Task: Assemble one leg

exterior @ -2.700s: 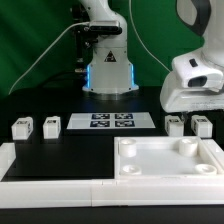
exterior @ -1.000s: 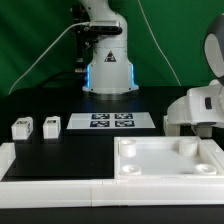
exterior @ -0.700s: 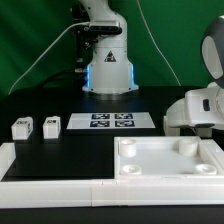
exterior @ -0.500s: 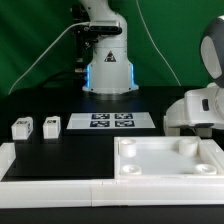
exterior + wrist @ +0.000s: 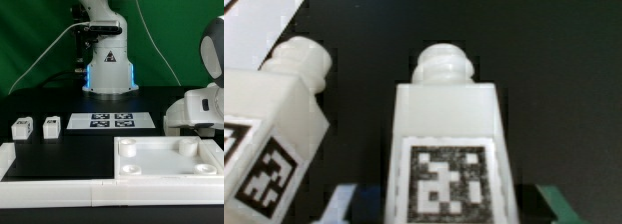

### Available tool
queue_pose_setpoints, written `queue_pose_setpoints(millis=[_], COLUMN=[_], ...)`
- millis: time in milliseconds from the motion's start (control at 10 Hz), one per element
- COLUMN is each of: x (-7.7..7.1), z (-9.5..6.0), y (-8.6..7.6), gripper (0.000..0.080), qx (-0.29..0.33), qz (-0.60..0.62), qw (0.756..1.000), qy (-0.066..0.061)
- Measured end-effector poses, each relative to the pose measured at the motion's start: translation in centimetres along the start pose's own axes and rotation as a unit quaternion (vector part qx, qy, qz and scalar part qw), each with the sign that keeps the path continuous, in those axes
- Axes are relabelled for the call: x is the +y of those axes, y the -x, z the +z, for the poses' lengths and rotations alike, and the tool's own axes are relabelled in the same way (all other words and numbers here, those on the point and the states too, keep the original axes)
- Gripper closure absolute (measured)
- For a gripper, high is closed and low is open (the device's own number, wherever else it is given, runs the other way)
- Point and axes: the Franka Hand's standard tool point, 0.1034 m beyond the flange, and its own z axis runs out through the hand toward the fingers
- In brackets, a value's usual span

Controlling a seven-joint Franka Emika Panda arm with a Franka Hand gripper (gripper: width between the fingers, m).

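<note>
**Hand astride one leg, grip closed**

The leg [image 5: 445, 130] sits on the dark bench [image 5: 70, 150], its tag face toward the wrist camera and its rounded peg at the end away from the fingers. A second leg [image 5: 274, 110] is just beside it, not touching. The hand [image 5: 446, 206] straddles the leg, one finger on each side. The pads press it. In the exterior view the arm [image 5: 200, 105] hides both, at that view's right.

Judged: light, rigid, smooth plastic, likely slippery. Grip the flat side faces, not the peg, and mind the neighbour.
</note>
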Motion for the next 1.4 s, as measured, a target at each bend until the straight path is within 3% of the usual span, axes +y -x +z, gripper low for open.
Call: queue_pose_setpoints(millis=[300,600,800,1000,1200,1300,1400], x=[0.1,1.4,2.1,3.9,4.5,4.4,4.1], z=[0.0,-1.1,-2.6,-5.2,-7.4,-7.2,-7.8], y=[0.0,1.0,2.8,5.3,7.1,6.7,5.6], gripper=[0.0511,0.0509,0.0509,0.0509,0.0509,0.0509,0.0509], qx=[0.0,0.007,0.016,0.011,0.028,0.033,0.078], qz=[-0.002,0.0,0.002,0.009,0.012,0.011,0.011], qw=[1.0,1.0,1.0,1.0,0.999,0.999,0.997], qy=[0.0,-0.004,-0.002,-0.007,-0.009,-0.009,-0.014])
